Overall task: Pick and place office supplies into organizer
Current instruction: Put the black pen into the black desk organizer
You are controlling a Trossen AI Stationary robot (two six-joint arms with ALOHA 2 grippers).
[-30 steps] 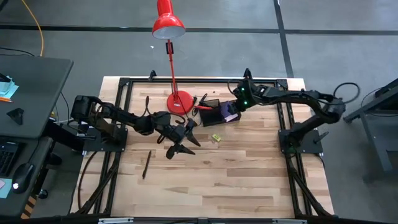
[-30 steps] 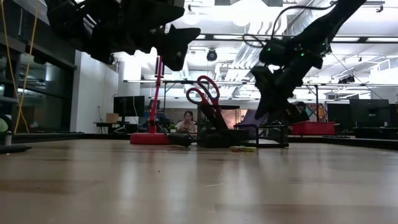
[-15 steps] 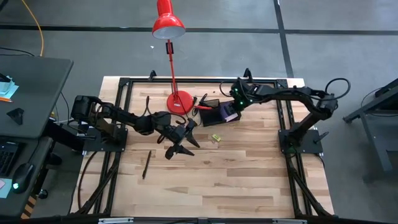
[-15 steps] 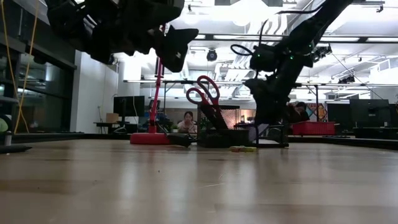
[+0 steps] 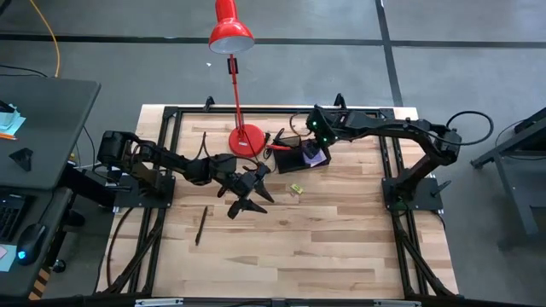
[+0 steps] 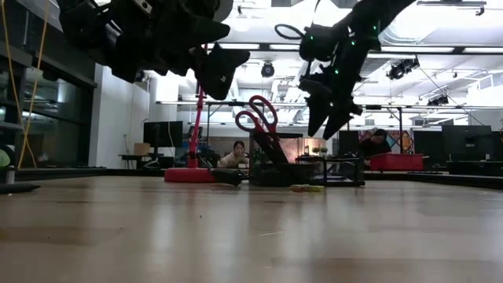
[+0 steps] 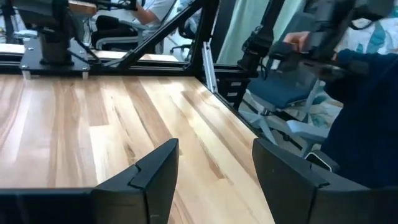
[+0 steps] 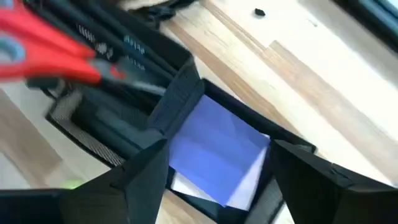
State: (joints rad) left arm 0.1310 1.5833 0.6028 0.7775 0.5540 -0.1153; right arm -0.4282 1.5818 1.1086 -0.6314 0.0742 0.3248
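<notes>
Change since earlier: right gripper [image 5: 314, 136] has lifted off the organizer [image 5: 299, 155] and its fingers have spread; a second ago they were down in it. Left arm slightly lower.
Right gripper now: hovers just above the organizer's right compartment, jaws apart, holding nothing; the wrist view looks straight down between its fingertips [image 8: 147, 180] at the pad.
Left gripper [image 5: 247, 194]: hangs over mid-table, clear of the boards, fingers apart and empty.
Organizer: black tray near the far edge of the table, just right of the red lamp base [image 5: 246, 141].
Organizer contents: purple-blue pad [image 8: 219, 152] lies flat in the right compartment on a paler sheet; red-handled scissors [image 6: 257, 119] stand handles-up in the left part, with dark pens [image 8: 118, 43] alongside.
Outside, near organizer: small yellow piece [image 5: 296, 189] on the boards just in front of the tray, toward the table's near edge from it.
Outside, far: one dark pen [image 5: 201, 225] in the left half of the table, long axis running roughly far-edge to near-edge, slightly tilted.
Key relation: the pen lies toward the left edge and near edge from the left gripper, well apart from the right one; left arm is the nearer.
Judged next: jaws likely need to close across the pen's narrow width.
Yellow piece: roughly between both grippers; either could reach it.
</notes>
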